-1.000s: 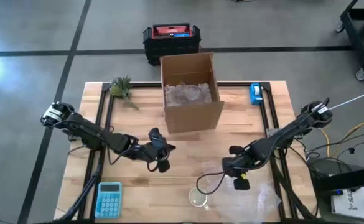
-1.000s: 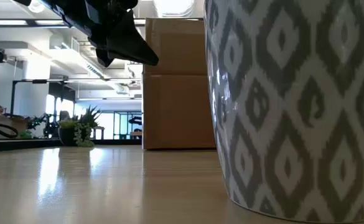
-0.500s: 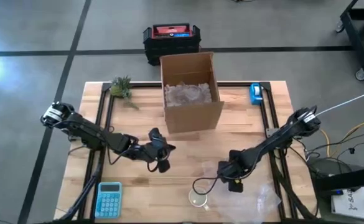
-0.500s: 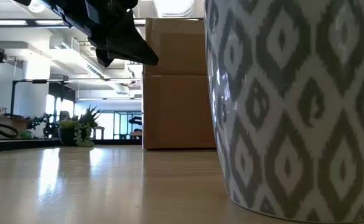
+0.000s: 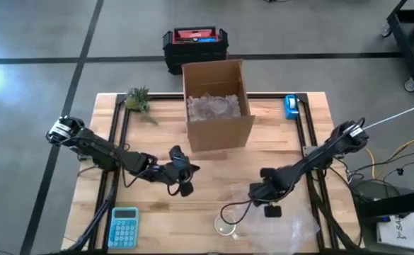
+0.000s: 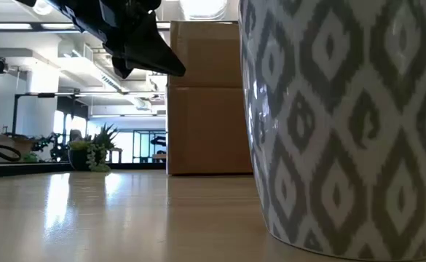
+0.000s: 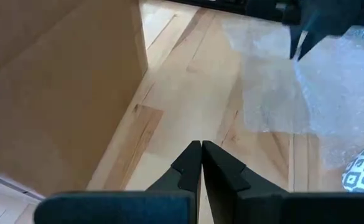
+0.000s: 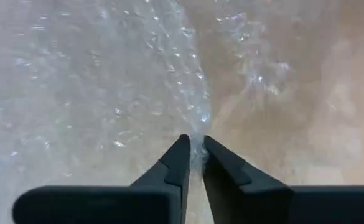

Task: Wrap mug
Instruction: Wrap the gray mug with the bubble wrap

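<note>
The mug (image 5: 226, 225), white with a grey diamond pattern, stands upright on its base near the table's front edge; it fills the right of the low view (image 6: 344, 124). A clear bubble wrap sheet (image 5: 295, 223) lies flat on the table to its right. My right gripper (image 5: 255, 191) is low over the wrap's left part, shut on it (image 8: 194, 163). My left gripper (image 5: 184, 177) hovers shut and empty left of the mug (image 7: 201, 149), above the bare wood. My right gripper pinches a raised ridge of the bubble wrap (image 8: 197, 138) between its two fingertips; whether that is an edge or a fold I cannot tell. The fingers slant down from the table's right side. The rest of the sheet lies on the table.
An open cardboard box (image 5: 217, 106) holding more wrap stands at the far middle. A blue calculator (image 5: 124, 227) lies front left, a small plant (image 5: 137, 99) far left, a blue tape dispenser (image 5: 290, 106) far right. A black and red case (image 5: 194, 44) sits on the floor beyond.
My right gripper has shifted a little toward the table's left edge, staying low on the bubble wrap. The mug has stayed where it was.
</note>
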You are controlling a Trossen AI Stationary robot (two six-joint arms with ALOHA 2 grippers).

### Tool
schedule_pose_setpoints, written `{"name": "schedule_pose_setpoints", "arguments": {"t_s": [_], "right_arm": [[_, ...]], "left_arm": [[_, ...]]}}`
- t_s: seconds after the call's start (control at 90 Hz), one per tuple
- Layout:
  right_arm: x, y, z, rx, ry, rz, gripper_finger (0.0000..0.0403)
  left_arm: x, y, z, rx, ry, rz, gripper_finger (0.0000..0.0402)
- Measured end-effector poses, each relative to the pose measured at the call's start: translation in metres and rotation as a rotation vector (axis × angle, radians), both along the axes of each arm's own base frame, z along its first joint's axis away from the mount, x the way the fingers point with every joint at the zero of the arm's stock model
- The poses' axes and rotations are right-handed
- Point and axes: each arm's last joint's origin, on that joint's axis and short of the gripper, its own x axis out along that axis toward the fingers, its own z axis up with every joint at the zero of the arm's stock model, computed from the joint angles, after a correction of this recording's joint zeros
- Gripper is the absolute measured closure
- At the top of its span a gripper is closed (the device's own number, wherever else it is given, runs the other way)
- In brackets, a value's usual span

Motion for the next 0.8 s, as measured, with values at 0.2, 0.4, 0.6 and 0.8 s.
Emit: {"name": "schedule_pose_setpoints", "arguments": {"t_s": [0.2,0.4,0.6,0.8], "right_arm": [[0.007,-0.005,0.034,-0.216,-0.108,0.211,0.0398],[0.025,-0.009,0.066,-0.463,-0.281,0.377,0.0402],[0.040,-0.020,0.091,-0.627,-0.383,0.357,0.0402],[0.039,-0.056,0.105,-0.655,-0.266,0.096,0.0403]], "left_arm": [[0.000,0.000,0.000,0.000,0.000,0.000,0.0402],[0.000,0.000,0.000,-0.001,-0.002,0.000,0.0402],[0.000,0.000,0.000,-0.001,-0.002,0.000,0.0402],[0.000,0.000,0.000,-0.004,-0.002,0.002,0.0402]]}}
